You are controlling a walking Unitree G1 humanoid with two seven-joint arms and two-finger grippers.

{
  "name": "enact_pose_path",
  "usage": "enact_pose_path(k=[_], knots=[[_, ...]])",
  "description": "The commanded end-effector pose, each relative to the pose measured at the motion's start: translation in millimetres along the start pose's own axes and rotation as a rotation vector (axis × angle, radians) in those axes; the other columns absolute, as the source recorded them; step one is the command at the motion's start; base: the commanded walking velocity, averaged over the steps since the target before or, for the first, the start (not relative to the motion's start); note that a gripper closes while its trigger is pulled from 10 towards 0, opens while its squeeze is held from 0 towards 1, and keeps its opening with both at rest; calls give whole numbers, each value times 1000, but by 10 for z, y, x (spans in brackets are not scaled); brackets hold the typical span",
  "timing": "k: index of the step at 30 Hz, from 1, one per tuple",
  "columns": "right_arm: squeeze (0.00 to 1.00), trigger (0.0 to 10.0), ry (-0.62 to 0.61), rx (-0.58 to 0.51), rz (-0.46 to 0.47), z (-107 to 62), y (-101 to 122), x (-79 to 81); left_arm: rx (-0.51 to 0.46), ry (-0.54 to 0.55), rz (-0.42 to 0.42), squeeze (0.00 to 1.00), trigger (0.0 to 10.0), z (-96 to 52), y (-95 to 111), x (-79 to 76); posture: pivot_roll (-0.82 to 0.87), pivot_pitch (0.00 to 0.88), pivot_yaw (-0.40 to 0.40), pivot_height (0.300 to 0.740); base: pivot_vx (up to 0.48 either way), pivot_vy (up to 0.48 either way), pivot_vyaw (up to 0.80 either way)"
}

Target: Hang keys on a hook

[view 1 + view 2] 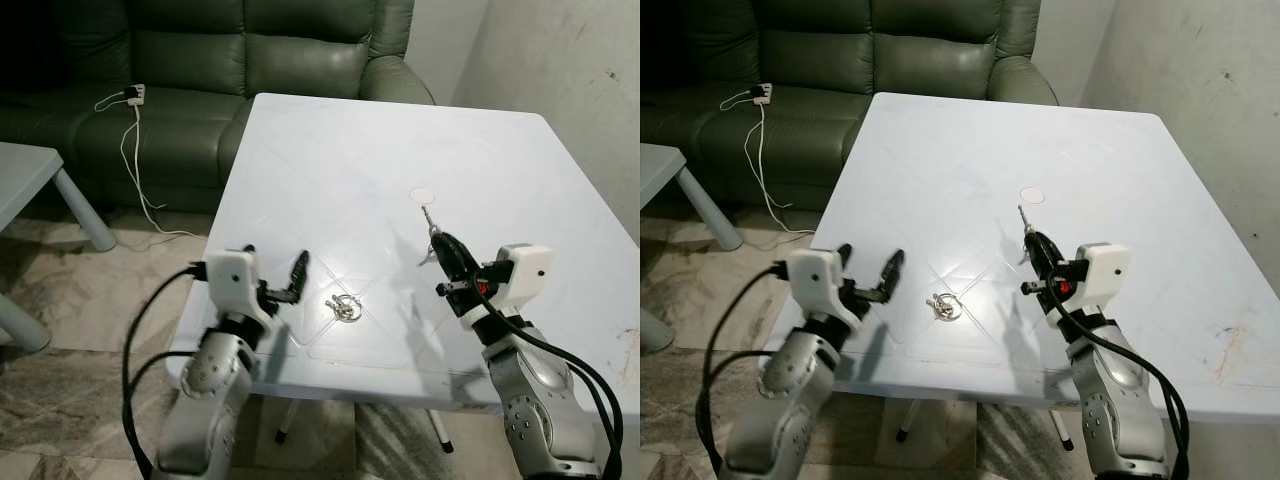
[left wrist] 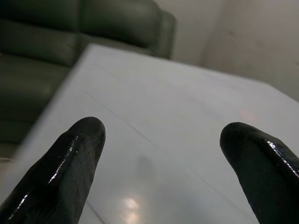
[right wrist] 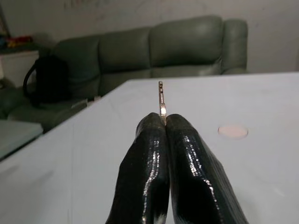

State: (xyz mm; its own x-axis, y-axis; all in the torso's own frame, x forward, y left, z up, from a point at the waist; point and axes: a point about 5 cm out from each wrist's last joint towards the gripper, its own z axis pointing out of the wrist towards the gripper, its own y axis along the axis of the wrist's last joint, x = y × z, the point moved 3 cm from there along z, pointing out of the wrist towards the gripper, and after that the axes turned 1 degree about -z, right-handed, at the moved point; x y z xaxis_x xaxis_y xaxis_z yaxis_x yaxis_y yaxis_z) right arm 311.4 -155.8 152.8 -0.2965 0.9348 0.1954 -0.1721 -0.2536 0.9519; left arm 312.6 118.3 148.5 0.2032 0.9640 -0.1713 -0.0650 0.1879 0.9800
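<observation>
Two things matter to you here: the small silver bunch of keys on a ring [image 1: 345, 307], which lies flat on the pale blue-white plastic table [image 1: 400, 130] near its front edge, and the key, with more keys hanging from it, that your right gripper [image 1: 446, 249] holds pointing forward between its two pressed-together black fingers. Your left gripper [image 1: 276, 272] hovers just beside the keys, on their left, with its fingers spread wide and nothing between them. So, as I judge it, the task is under way: the keys in your right gripper are already picked up but not yet hung. What is left is for you to hang the keys in your right gripper on a hook. A small round pale disc [image 1: 424, 195] lies on the table farther back, beyond the right gripper; it could be a base for the hook, but I cannot tell.
</observation>
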Motion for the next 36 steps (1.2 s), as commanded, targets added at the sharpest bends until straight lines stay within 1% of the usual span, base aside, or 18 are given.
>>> enact_pose_path(k=[1, 2, 3, 4, 5, 6, 7, 8, 9, 11, 12, 14, 17, 19, 21, 28, 30, 36], knots=[[0, 10000, -21, -53, -24, 22, 134, -30, -22, 24, -7, 0, 10000, 35, 50, 51, -18, 37, -79, 740, 0, 0, 0], [0, 10000, -26, -65, -42, 44, 160, -24, -44, 37, 6, 0, 10000, 66, 104, 101, -20, 31, -76, 740, 0, 0, 0], [0, 10000, -26, -65, -42, 44, 160, -24, -44, 37, 6, 0, 10000, 66, 104, 101, -20, 31, -76, 740, 0, 0, 0], [0, 10000, -29, -71, -54, 57, 172, -16, -54, 54, 6, 0, 10000, 85, 131, 143, -20, 23, -73, 740, 0, 0, 0], [0, 10000, -42, -67, -73, 73, 174, -23, -76, 75, -6, 0, 10000, 107, 181, 195, -20, 15, -70, 740, 0, 0, 0], [0, 10000, -42, -67, -73, 73, 174, -23, -76, 75, -6, 0, 10000, 107, 181, 195, -20, 15, -70, 740, 0, 0, 0], [0, 10000, -46, -62, -82, 83, 165, -20, -90, 103, -8, 0, 10000, 125, 208, 247, -22, 8, -67, 740, 0, 0, 0], [0, 10000, -46, -62, -82, 83, 165, -20, -90, 103, -8, 0, 10000, 125, 208, 247, -22, 8, -67, 740, 0, 0, 0], [0, 10000, -64, -51, -97, 88, 149, -31, -101, 116, -20, 0, 10000, 132, 219, 270, -23, 3, -65, 740, 0, 0, 0], [0, 10000, -89, -39, -131, 89, 129, -52, -114, 116, -14, 0, 10000, 123, 227, 268, -27, 0, -61, 740, 0, 0, 0], [0, 10000, -118, -41, -167, 80, 123, -78, -116, 121, -16, 0, 10000, 106, 209, 262, -29, 0, -59, 740, 0, 0, 0], [0, 10000, -123, -39, -169, 73, 111, -79, -116, 120, -16, 0, 10000, 90, 193, 251, -34, 0, -55, 740, 0, 0, 0], [0, 10000, -145, -11, -203, 52, 59, -97, -112, 124, -17, 0, 10000, 62, 155, 241, -38, 0, -51, 740, 0, 0, 0], [0, 10000, -140, 15, -205, 47, 6, -78, -111, 136, -23, 0, 10000, 64, 124, 272, -39, 0, -50, 740, 0, 0, 0], [0, 10000, -141, 17, -206, 56, -12, -69, -102, 147, -28, 0, 10000, 86, 115, 302, -37, 0, -46, 740, 0, 0, 0], [0, 10000, -149, 29, -229, 118, -67, -47, -130, 171, -18, 0, 10000, 192, 208, 408, -33, 0, -40, 740, 0, 0, 0], [0, 10000, -149, 33, -229, 130, -75, -48, -135, 181, -42, 0, 10000, 218, 227, 446, -37, 0, -37, 740, 0, 0, 0], [0, 10000, -158, 37, -240, 138, -83, -70, -138, 182, -62, 0, 10000, 257, 230, 458, -39, 0, -38, 740, 0, 0, 0]])
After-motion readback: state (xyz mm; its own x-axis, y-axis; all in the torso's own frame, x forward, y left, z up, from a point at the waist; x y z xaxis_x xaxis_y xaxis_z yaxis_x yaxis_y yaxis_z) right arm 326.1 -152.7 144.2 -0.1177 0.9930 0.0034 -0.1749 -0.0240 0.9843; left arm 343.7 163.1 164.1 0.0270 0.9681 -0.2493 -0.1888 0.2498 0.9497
